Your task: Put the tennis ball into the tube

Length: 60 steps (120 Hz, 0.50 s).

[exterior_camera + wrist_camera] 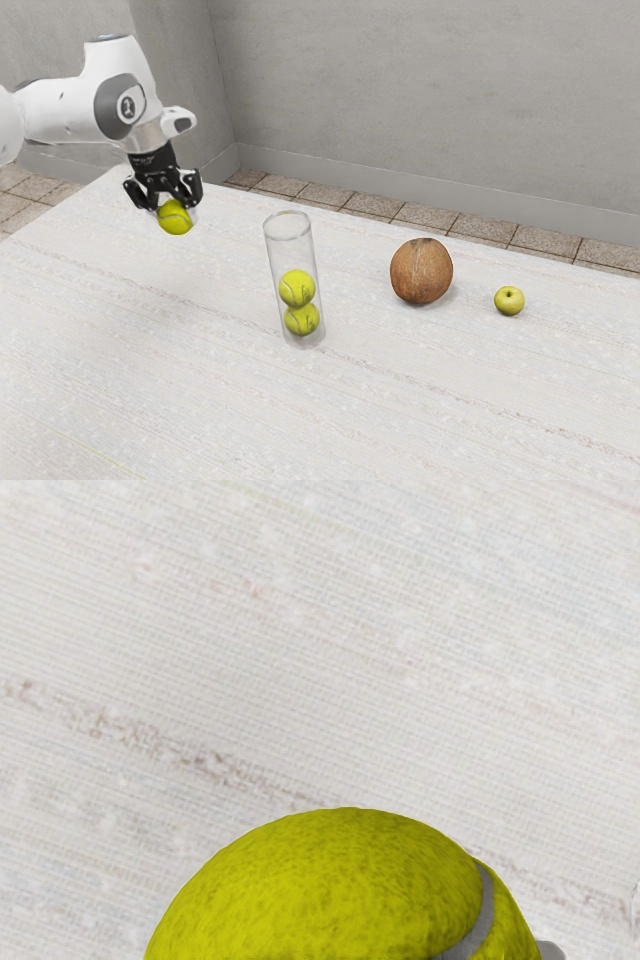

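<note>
Two black fingers [193,188] of the gripper [176,212] squeeze a fuzzy yellow-green tennis ball [175,219], one from each side. They stand about as far apart as the ball is wide. The ball is up in the air over the white, streaky table [190,400]. In the wrist view it is big and round, with a curved grey line on it.

Think of a clock on the exterior view, with twelve at its top. From the held ball, the tall, round, see-through tube [292,252] is at four o'clock, well apart from it. The tube stands up on the table, and its top is open. Two yellow-green balls sit inside, the upper one [297,288] on the lower one [302,320], with room above them. At three o'clock from the tube is a round brown coconut [421,272]. Between three and four o'clock from that is a small yellow-green apple [509,301].
</note>
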Motion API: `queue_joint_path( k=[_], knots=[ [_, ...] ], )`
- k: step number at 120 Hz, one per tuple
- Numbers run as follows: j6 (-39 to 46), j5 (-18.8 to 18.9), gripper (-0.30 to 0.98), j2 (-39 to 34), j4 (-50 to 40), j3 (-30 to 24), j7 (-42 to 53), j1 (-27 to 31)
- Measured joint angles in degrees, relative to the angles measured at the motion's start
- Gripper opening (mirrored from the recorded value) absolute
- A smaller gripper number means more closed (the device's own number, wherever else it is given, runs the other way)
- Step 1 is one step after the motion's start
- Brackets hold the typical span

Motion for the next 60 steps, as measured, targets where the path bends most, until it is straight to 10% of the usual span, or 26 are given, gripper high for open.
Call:
queue_joint_path(
  k=[60],
  knots=[
    [-16.2,4.1,0.25,5.5,19.2,-8.3,-14.5,-8.3]
  ],
)
